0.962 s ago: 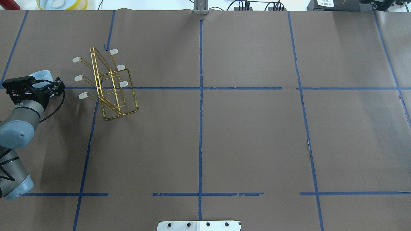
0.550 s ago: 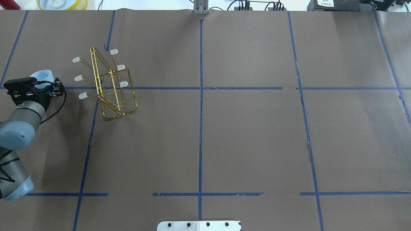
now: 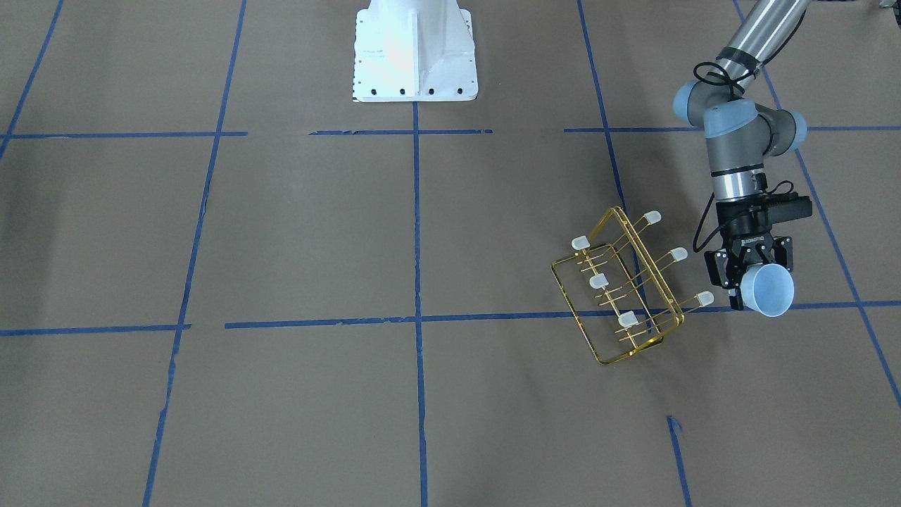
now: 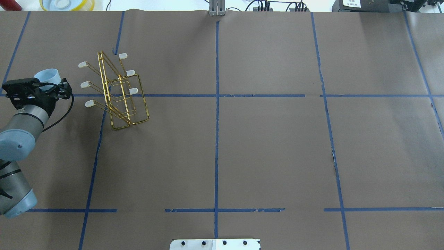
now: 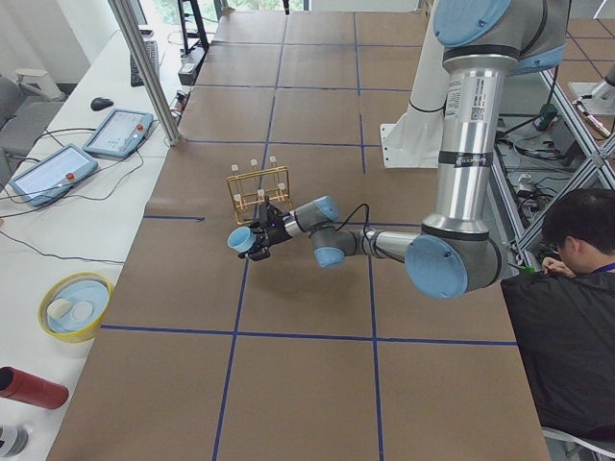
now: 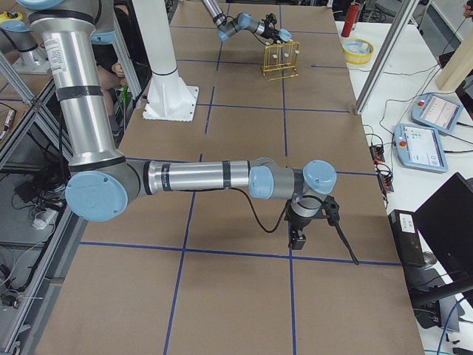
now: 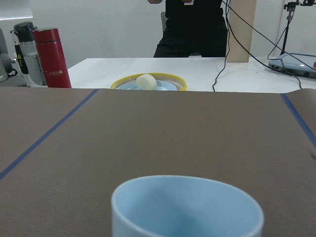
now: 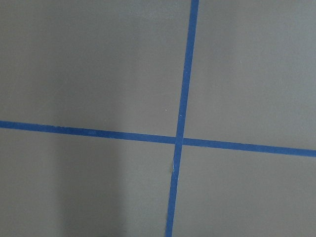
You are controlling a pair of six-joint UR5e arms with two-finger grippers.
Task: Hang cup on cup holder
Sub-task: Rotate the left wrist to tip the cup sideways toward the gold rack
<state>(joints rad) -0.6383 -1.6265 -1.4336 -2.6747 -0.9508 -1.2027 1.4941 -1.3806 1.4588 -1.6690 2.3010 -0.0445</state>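
**Cup [image 4: 47,75] eases farther out from the robot**

Since half a second ago the left end effector [image 3: 754,273] has carried it slightly away from the robot's base. It pinches the cup, mouth pointing away from the wrist, above the surface [image 4: 263,149]. Beside the end effector, toward the surface's middle, stands the rack [image 4: 119,95], its nearest prong near the cup but apart. We cannot tell whether the right end effector [image 6: 297,238] is spread or pressed together.

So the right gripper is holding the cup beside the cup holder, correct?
Not quite: it is the left gripper that is holding the cup beside the cup holder. The overhead exterior view shows that arm entering from the left.
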